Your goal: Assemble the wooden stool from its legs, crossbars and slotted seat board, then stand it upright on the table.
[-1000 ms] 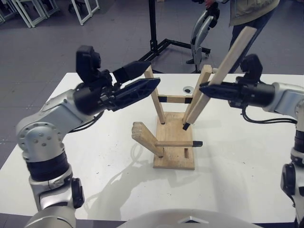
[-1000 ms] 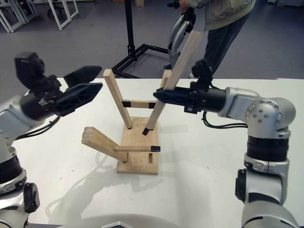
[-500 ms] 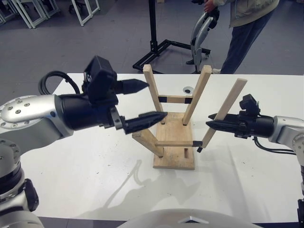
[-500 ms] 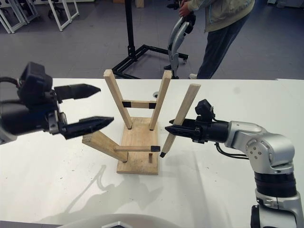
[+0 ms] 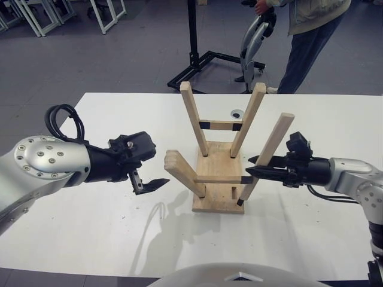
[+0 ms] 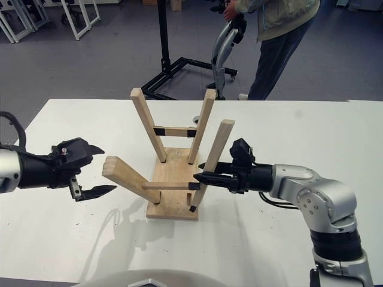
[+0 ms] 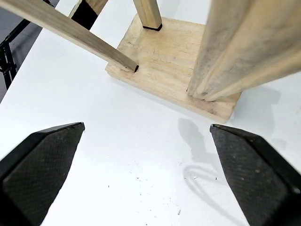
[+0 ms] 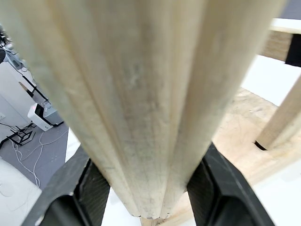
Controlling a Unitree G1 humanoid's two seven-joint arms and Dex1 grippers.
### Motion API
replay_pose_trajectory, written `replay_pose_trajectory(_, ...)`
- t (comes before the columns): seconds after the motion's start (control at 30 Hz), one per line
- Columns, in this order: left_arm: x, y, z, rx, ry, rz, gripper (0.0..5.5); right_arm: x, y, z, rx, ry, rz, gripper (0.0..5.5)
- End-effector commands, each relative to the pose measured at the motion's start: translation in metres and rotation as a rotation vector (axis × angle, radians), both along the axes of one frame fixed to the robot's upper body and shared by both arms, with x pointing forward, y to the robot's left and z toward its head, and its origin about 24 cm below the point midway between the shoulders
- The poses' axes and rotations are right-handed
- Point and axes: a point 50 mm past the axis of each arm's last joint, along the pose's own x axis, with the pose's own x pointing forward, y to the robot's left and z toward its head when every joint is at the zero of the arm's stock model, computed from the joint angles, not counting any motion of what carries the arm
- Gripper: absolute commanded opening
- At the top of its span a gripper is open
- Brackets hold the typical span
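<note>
The seat board lies flat on the white table. Two legs stand in its far end, joined by a crossbar. A third leg leans out over the board's left edge, with a second crossbar running right from it. My right gripper is shut on the fourth leg, which tilts with its lower end at the board's near right corner, touching the second crossbar's tip. My left gripper hangs open just left of the leaning leg, its fingers spread wide above the bare table.
A round hole sits in the table behind the stool. A black stand and a person are on the floor beyond the far edge. Bare tabletop lies to the left, right and front of the board.
My right gripper has carried the fourth leg left, down to the board's near right corner. My left arm has dropped and drawn back left of the leaning leg.
</note>
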Motion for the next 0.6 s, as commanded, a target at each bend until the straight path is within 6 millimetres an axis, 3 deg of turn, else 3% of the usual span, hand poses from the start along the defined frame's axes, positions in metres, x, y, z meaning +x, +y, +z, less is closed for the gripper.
replay_pose_trajectory(0.03,0.0,0.001,-0.005,0.002,0.01,-0.024,4.94,-0.002,0.007,0.0,0.019,-0.007,-0.001,2.04)
replay_pose_trajectory(0.13,-0.008,-0.002,-0.018,-0.005,0.084,-0.044,4.94,0.0,0.011,-0.003,0.006,-0.025,-0.012,2.04)
replay_pose_trajectory(0.33,-0.017,0.01,-0.047,0.031,0.208,0.008,4.94,-0.003,0.031,-0.005,0.043,-0.042,0.003,2.04)
replay_pose_trajectory(0.5,-0.03,0.019,-0.088,0.033,0.346,0.057,4.94,0.007,0.01,-0.012,0.045,-0.1,-0.096,2.04)
replay_pose_trajectory(0.6,-0.032,0.018,-0.099,0.012,0.365,0.062,4.94,0.008,0.0,-0.024,0.051,-0.158,-0.122,2.04)
